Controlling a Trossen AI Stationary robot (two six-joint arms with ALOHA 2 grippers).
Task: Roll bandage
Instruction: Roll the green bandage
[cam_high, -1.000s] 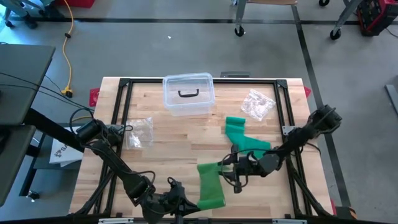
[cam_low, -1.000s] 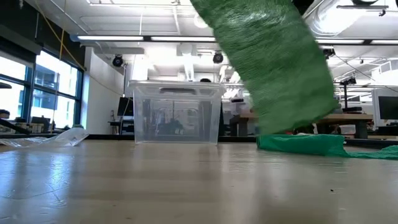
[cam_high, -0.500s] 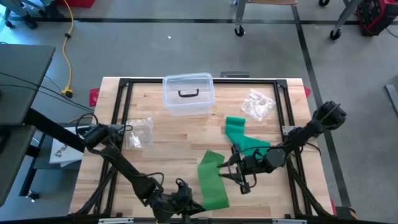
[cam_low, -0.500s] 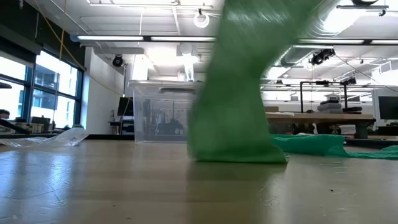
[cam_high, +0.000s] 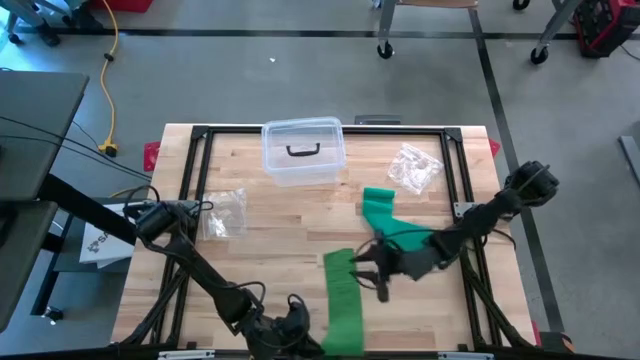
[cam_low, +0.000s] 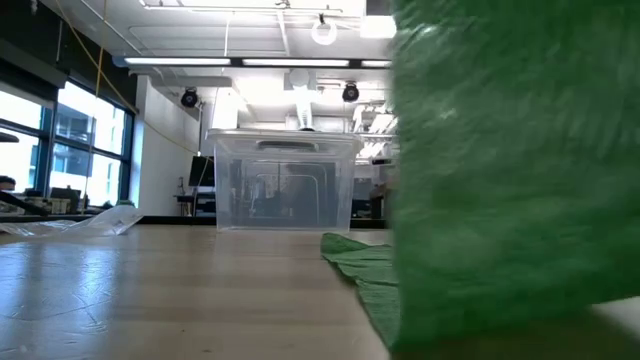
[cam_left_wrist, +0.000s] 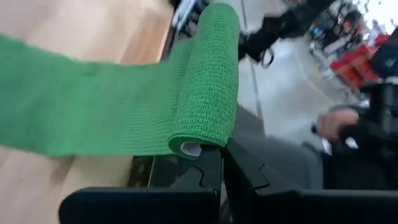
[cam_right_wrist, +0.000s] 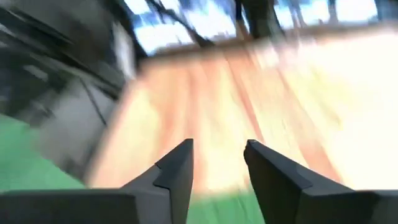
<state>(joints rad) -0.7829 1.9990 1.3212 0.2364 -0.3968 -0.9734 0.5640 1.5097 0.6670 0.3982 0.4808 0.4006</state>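
Where the butcher-block table (cam_high: 270, 225) meets its near edge, the left gripper (cam_high: 300, 335) is clamped tight on the rolled end of the bandage (cam_high: 345, 300), a green, crepe-textured elastic strip. In the left wrist view the roll (cam_left_wrist: 208, 87) shows as a firm cylinder with a pale core, its woven mesh surface clearly ribbed, pinched between the two dark fingers (cam_left_wrist: 205, 174). From the roll the strip runs flat across the planks toward the table's centre, then ends there; a separate teal-green strip lies to the right. The right gripper (cam_high: 370, 272) sits by the strip's free end, just beside it; its fingers (cam_right_wrist: 177, 171) stand apart with nothing between them. At the far edge, a clear plastic box (cam_high: 303, 152) with a lid and dark handle stands upright. One crumpled clear wrapper (cam_high: 413, 167) lies near the far right corner; a second wrapper (cam_high: 225, 213) lies by the left edge. A black metal frame (cam_high: 195, 133) borders the table.
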